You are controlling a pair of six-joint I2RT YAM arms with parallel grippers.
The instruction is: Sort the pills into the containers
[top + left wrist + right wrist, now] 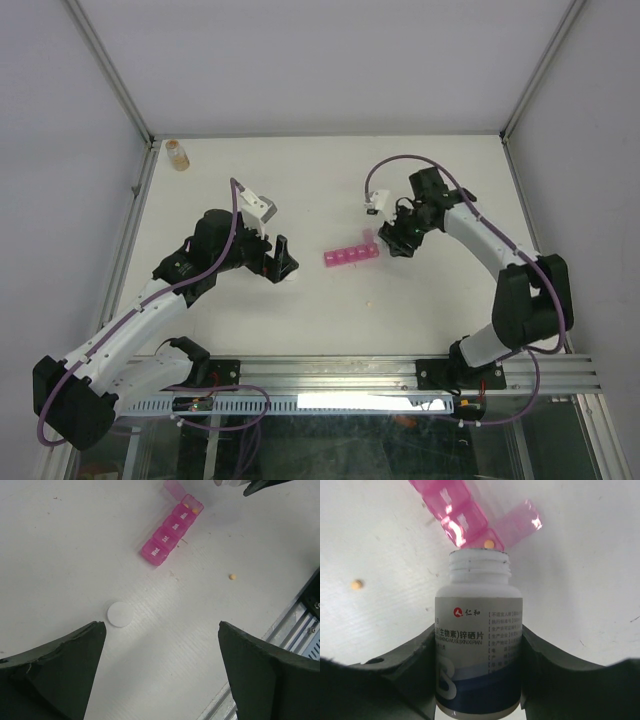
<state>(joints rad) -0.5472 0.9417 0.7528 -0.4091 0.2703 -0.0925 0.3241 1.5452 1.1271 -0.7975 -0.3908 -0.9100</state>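
Between the closed-in fingers of the right gripper [479, 650] sits the uncapped white bottle [479, 605], mouth just ahead at the open end compartment [481, 539] of the pink organiser [462, 517], a pill [489, 544] inside, the strip running on away leftward; the left gripper [162, 672], spread wide, hangs well apart.

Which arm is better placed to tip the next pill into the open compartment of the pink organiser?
Right. The right gripper holds the uncapped bottle with the mouth at the open compartment, a pill inside. The left gripper is open, empty, back by the white cap.
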